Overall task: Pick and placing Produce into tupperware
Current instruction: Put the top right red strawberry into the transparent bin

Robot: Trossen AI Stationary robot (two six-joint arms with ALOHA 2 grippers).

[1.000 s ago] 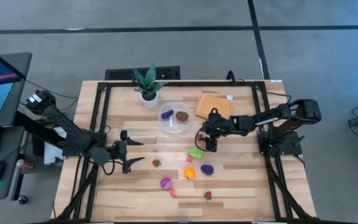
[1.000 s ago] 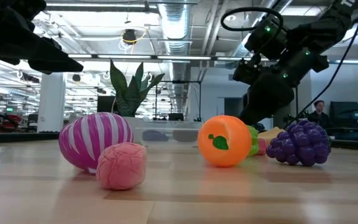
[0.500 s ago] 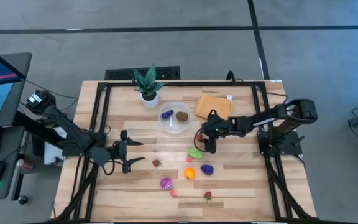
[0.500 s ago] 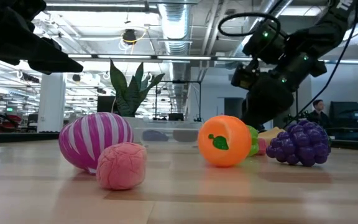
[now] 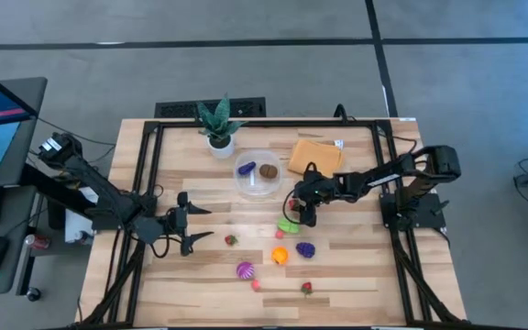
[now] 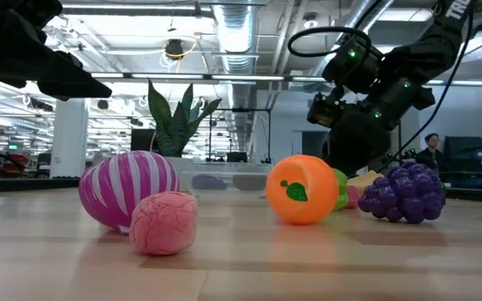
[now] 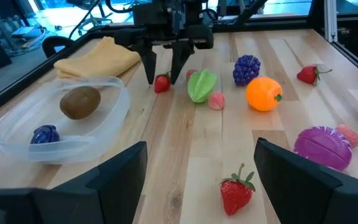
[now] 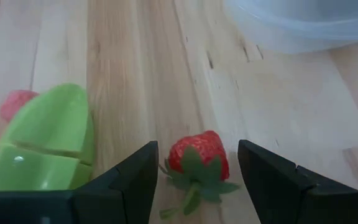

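1. The right gripper (image 8: 194, 180) hangs parted, empty, straddling a strawberry (image 8: 199, 157) on the table beside the tupperware (image 7: 61, 124).
2. The left gripper (image 5: 193, 229) waits wide apart, farther off.

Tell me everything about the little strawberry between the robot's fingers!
The strawberry is a small, shiny red toy, plastic by the look of it, with green leaves and a stalk at one end. It lies on its side on the wooden table, beside a green fruit. The right gripper stands around it, open, with a finger on each side, not squeezing yet.
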